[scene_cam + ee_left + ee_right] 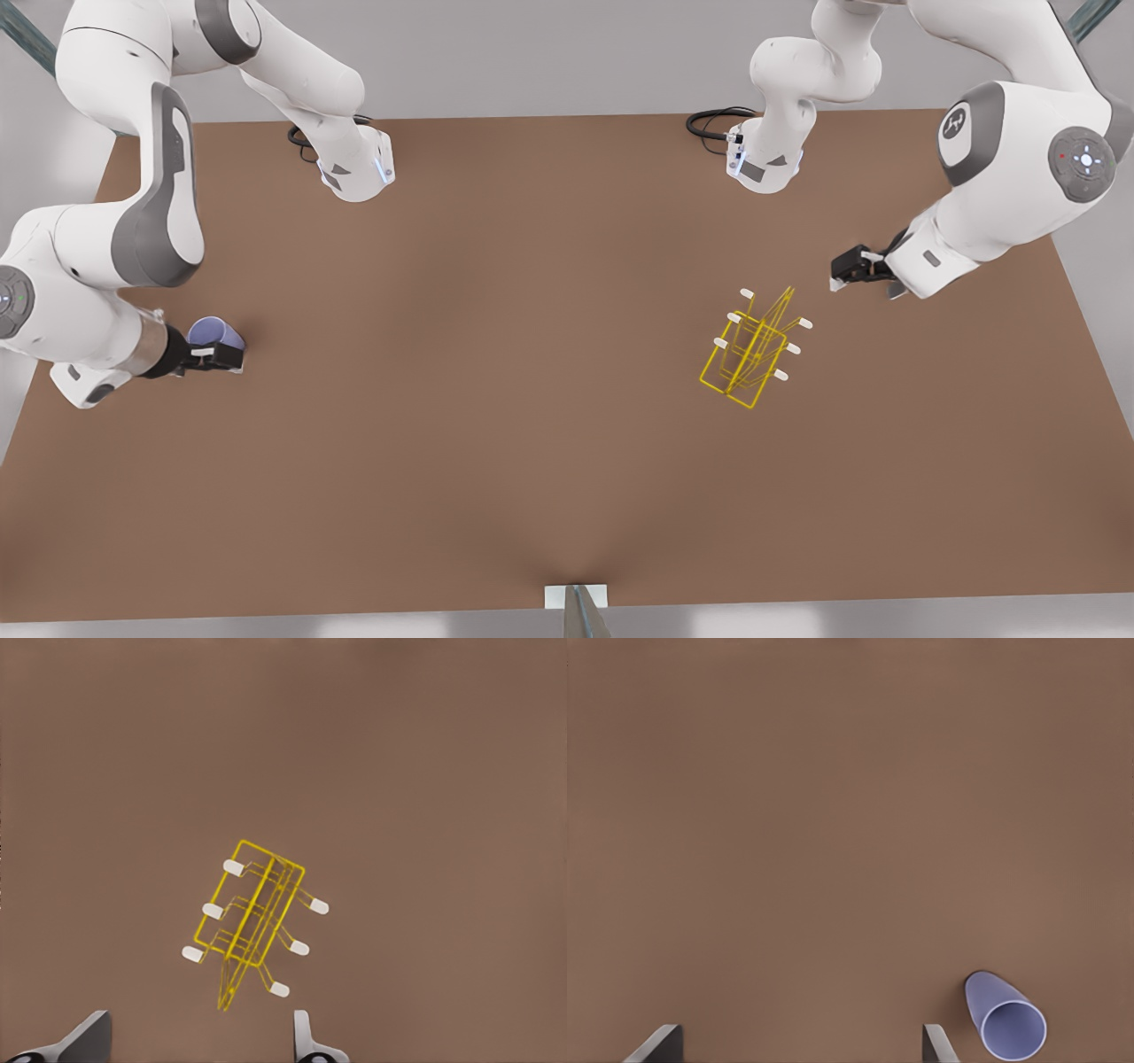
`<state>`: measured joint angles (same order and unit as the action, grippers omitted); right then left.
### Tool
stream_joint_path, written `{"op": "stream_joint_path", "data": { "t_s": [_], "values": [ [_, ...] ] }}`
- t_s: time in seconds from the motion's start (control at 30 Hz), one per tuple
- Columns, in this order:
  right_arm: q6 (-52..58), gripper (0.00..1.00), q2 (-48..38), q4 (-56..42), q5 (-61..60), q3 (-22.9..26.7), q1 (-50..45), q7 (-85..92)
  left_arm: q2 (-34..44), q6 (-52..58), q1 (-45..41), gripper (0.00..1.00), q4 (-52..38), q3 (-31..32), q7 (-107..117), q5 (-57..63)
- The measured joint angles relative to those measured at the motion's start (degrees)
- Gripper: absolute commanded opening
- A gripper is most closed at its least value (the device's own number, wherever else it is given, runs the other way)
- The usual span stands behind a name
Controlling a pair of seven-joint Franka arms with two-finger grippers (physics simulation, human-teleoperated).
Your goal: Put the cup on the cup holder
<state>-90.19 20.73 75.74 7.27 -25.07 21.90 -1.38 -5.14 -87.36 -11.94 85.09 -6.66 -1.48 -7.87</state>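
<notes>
Right hand (226, 357) open beside lavender cup (215, 334), standing upright

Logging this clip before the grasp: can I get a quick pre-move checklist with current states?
1. Pale lavender-blue tapered cup free of both grippers: ok; it stands upright.
2. Right gripper open: ok, fingers spread.
3. Right gripper around the cup: not ok, cup beside one finger.
4. Bright yellow wire cup holder standing on the brown table: ok.
5. Left gripper clear of the holder: ok, open, waiting above.
6. Holder prongs unoccupied: ok.
</notes>
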Motion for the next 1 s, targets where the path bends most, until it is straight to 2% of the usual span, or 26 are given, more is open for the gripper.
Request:
{"op": "stream_joint_path", "data": {
  "t_s": [0.13,0.33,0.5,0.63,0.7,1.0],
  "values": [
    [-2.9,1.00,-0.1,0.8,-0.1,0.2,0.5,-0.1,-1.0,-3.1,1.0,1.00,-0.2,0.1,-0.3,0.4],
    [-4.6,1.00,-6.1,12.1,-0.3,0.1,1.5,-0.3,-1.8,-3.3,0.7,1.00,0.6,0.3,-0.4,2.3],
    [-5.5,1.00,-6.8,18.7,-0.3,0.2,6.7,-0.4,-3.7,-3.0,0.8,1.00,0.7,0.4,-0.1,3.0],
    [-5.7,1.00,-8.1,24.6,-3.4,0.1,6.6,-0.4,-2.8,-2.7,1.0,1.00,0.2,1.0,0.1,3.1],
    [-6.1,1.00,-7.6,26.0,-4.3,0.9,6.7,-0.3,-0.7,-2.3,0.7,1.00,-0.3,1.5,0.3,3.4],
    [-11.1,1.00,-2.8,28.5,-1.7,1.8,13.2,1.0,-4.2,-1.4,0.5,1.00,-0.2,3.9,1.2,7.2]
  ]
}}
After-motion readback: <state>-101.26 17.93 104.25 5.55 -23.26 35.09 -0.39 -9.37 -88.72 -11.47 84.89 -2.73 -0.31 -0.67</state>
